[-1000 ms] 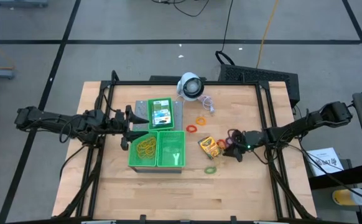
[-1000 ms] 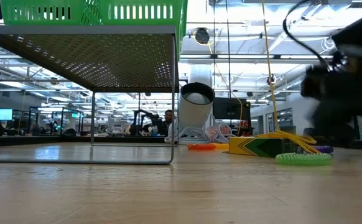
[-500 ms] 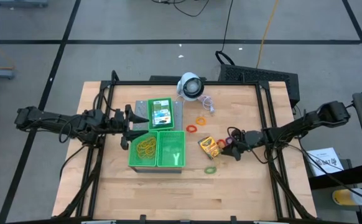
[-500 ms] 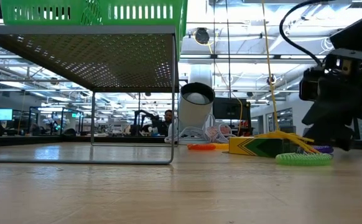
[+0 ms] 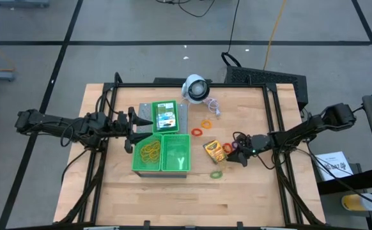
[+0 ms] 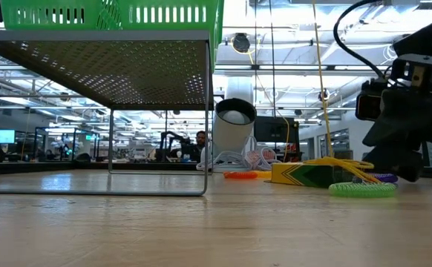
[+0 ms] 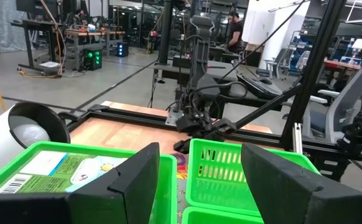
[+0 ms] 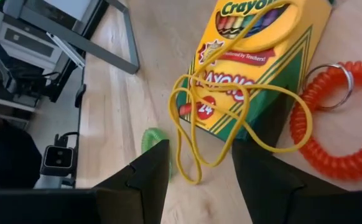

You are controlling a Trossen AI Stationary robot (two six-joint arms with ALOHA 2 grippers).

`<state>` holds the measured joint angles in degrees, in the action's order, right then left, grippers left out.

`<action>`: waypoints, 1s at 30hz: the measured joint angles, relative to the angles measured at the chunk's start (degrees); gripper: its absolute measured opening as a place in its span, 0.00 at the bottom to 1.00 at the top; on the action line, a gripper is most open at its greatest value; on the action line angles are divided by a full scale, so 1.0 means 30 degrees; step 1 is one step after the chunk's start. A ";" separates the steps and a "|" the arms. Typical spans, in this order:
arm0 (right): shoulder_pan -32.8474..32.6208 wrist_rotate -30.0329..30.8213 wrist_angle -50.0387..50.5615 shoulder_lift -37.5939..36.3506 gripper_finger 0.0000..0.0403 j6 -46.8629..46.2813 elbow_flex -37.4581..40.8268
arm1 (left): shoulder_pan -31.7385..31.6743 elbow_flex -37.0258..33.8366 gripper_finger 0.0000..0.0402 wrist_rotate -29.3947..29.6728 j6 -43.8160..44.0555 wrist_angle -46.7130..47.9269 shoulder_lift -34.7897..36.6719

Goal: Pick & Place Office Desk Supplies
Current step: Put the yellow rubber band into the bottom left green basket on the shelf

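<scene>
A yellow-and-green crayon box (image 5: 215, 150) lies flat on the table, right of the trays. A yellow rubber band (image 8: 231, 118) is draped over the crayon box (image 8: 255, 56) and trails onto the wood. My right gripper (image 8: 196, 186) is open, low and just right of the box (image 6: 305, 173), its fingers either side of the band's trailing loop. An orange coil ring (image 8: 330, 118) and a green coil (image 8: 153, 140) lie beside it. My left gripper (image 7: 199, 186) waits open at the trays' left side (image 5: 135, 124).
Green trays (image 5: 162, 153) hold yellow bands (image 5: 151, 150); another tray holds a flat box (image 5: 165, 116). Red and orange loops (image 5: 202, 128) lie behind the crayon box. A white round device (image 5: 195, 88) with a cord stands at the far edge. Bare wood lies along the near edge.
My right gripper has crept a little toward the table's left, closer to the crayon box, and stayed open.
</scene>
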<state>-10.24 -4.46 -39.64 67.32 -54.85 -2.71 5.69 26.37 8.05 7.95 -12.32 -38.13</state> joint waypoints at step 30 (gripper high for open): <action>0.0000 -0.0048 -0.1329 0.1015 0.42 0.2334 -0.1637 | 0.0000 0.0000 0.59 0.0007 0.0090 -0.0106 0.0000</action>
<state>-10.24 -4.60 -43.63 70.37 -47.85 -7.62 5.69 26.37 8.08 8.22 -12.64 -38.13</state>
